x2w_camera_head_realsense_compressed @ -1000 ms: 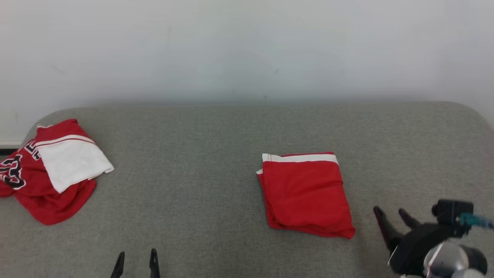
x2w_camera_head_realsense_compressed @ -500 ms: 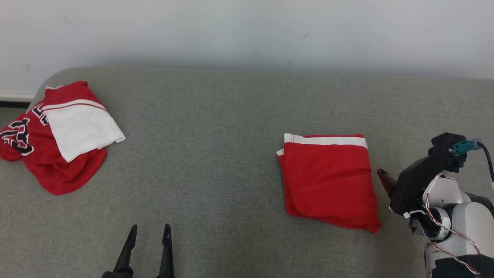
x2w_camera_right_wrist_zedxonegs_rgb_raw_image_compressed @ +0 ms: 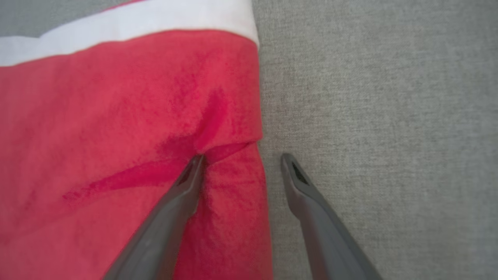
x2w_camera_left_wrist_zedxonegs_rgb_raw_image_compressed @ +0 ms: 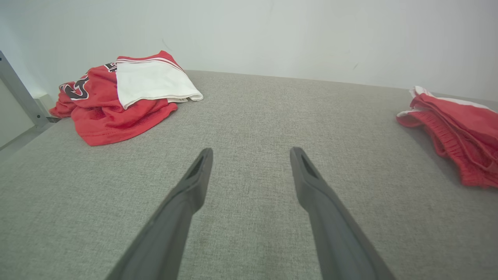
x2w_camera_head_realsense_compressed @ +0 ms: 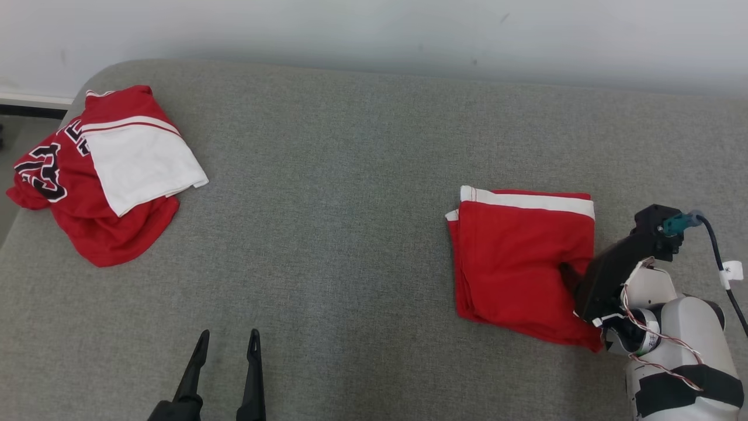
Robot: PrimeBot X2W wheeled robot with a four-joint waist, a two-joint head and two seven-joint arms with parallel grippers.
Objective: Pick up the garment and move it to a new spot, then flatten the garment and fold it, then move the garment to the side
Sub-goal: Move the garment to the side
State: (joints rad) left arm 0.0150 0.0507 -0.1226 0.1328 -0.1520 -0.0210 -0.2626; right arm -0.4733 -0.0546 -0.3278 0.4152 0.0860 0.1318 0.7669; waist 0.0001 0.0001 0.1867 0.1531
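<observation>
The right gripper (x2w_camera_right_wrist_zedxonegs_rgb_raw_image_compressed: 241, 161), spread, straddles the folded garment (x2w_camera_head_realsense_compressed: 514, 257) on the side toward the right edge of the cushion (x2w_camera_head_realsense_compressed: 350, 175): 1 finger on cloth, 1 off. The left gripper (x2w_camera_head_realsense_compressed: 228, 335), spread, sits well apart.

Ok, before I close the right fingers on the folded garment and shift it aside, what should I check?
1. right gripper open: ok.
2. fingers straddle the right edge of the garment: ok, one presses on the cloth, the other is over the grey surface.
3. all folded layers lie between the fingers: cannot tell.
4. garment folded, lying flat: ok, except for a crease at the finger.
5. left gripper open and apart from the garment: ok.
6. jersey far left, clear of the garment: ok.
</observation>
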